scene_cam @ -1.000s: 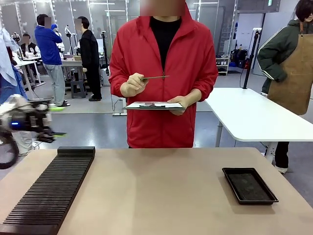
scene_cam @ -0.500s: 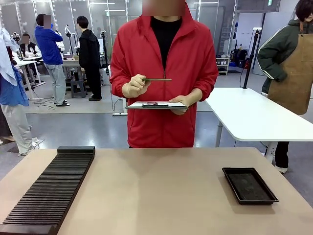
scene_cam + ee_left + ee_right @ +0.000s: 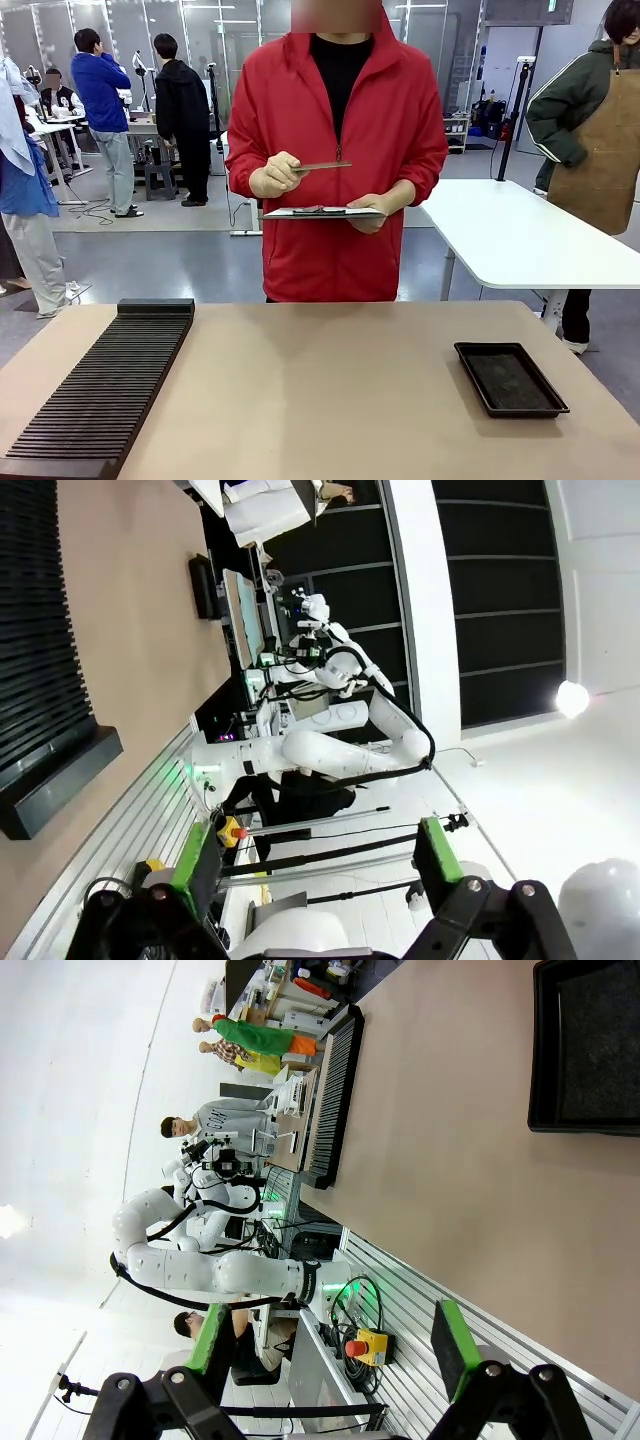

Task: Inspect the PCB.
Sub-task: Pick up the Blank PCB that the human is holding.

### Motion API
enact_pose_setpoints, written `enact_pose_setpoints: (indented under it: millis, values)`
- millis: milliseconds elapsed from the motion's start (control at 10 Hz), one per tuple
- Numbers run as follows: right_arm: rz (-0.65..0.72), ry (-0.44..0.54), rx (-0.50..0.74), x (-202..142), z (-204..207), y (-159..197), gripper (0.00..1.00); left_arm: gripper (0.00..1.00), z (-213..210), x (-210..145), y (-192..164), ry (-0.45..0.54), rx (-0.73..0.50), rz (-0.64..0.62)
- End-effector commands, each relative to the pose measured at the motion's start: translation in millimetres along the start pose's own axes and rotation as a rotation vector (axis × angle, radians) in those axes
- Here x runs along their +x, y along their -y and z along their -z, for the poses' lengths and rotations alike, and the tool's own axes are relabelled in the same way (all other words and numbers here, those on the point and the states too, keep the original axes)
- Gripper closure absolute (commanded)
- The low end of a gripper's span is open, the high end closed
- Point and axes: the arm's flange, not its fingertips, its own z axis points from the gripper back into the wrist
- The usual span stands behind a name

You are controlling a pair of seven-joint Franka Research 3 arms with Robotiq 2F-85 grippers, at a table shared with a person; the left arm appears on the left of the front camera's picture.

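Observation:
Across the table, a person in a red jacket holds the PCB (image 3: pixel 322 166), a thin board seen edge-on and nearly level, at chest height in one hand. The other hand carries a clipboard with white paper just below it. My left gripper (image 3: pixel 316 852) is open, its green pads (image 3: pixel 195 855) wide apart with nothing between them; it points off the table's near edge toward another arm's base. My right gripper (image 3: pixel 332 1338) is also open and holds nothing, over the near table edge, far from the board.
A long black slotted rack (image 3: pixel 100 385) lies along the table's left side, also in the right wrist view (image 3: pixel 335 1090). A shallow black tray (image 3: pixel 510 378) sits at the right. A white table and other people stand behind.
My left arm, blurred at the picture's left edge a second ago, has gone out of the front view. The person has shifted the board slightly right and down.

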Motion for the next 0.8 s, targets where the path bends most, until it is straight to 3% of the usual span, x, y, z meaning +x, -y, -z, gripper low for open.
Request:
enact_pose_setpoints:
  millis: [0, 100, 700]
  values:
    - [-0.021, 0.012, 0.013, 0.3, -0.4, -1.0, 0.00, 0.00, -1.6, 10.1, -1.6, -0.023, -0.045, 0.026]
    - [-0.021, 0.012, 0.013, 0.3, -0.4, -1.0, 0.00, 0.00, 0.0, 0.0, 0.0, 0.000, 0.000, 0.000]
    - [-0.021, 0.012, 0.013, 0.3, -0.4, -1.0, 0.00, 0.00, 0.0, 0.0, 0.0, 0.000, 0.000, 0.000]
